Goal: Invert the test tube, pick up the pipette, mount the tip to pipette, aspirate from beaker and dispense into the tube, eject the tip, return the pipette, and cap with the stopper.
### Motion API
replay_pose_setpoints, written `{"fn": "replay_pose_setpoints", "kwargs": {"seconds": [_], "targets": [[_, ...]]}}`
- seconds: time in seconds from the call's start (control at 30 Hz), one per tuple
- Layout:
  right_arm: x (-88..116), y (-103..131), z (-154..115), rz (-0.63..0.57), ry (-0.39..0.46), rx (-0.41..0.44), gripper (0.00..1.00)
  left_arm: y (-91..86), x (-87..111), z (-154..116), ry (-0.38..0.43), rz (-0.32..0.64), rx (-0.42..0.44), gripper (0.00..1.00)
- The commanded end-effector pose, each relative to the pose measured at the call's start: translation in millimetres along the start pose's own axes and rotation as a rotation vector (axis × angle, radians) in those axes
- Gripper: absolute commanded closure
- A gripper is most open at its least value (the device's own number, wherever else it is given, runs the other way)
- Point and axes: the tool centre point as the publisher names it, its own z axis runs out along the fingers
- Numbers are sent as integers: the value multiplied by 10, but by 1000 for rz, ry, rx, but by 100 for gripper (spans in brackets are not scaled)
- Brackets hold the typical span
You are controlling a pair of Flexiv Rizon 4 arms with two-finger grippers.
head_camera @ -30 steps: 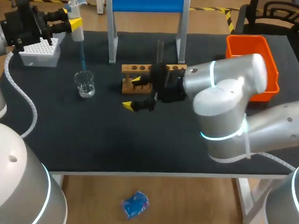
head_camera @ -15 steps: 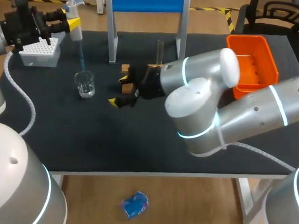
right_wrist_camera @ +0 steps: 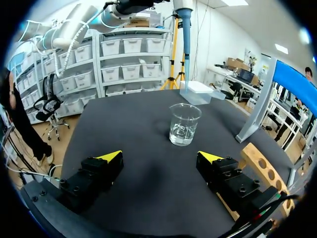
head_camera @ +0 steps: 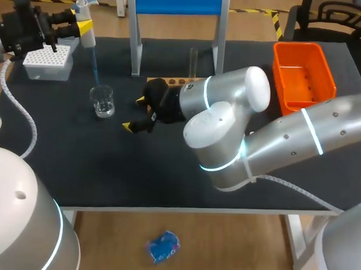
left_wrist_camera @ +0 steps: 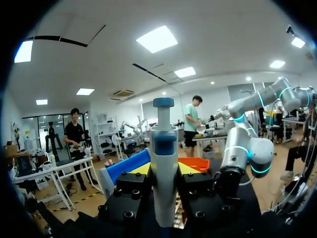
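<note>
The left gripper [head_camera: 83,27], at the upper left of the frame, is clamped on the pipette [head_camera: 88,39]. The pipette stands nearly upright, long axis vertical, with its blue tip [head_camera: 94,64] pointing down above the beaker [head_camera: 103,101]. The right gripper [head_camera: 136,114], mid-frame just right of the beaker, is spread wide and holds nothing; behind it the tube [head_camera: 193,59] stands upright in the rack [head_camera: 185,82].
</note>
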Motion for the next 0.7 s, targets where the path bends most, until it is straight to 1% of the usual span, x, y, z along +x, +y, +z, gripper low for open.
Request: {"fn": "replay_pose_setpoints", "kwargs": {"seconds": [0.03, 0.27, 0.47, 0.7], "targets": [[16, -68, 458, 4, -41, -58, 0, 23, -21, -14, 4, 0, 3, 100], [-1, -101, 540, 15, -34, -47, 0, 35, -30, -9, 8, -3, 2, 100], [-4, -96, 543, 18, -37, -40, 0, 71, -31, 12, 11, -7, 0, 100], [-4, -96, 543, 18, -37, -40, 0, 181, -35, 31, 5, -25, -8, 100]]}}
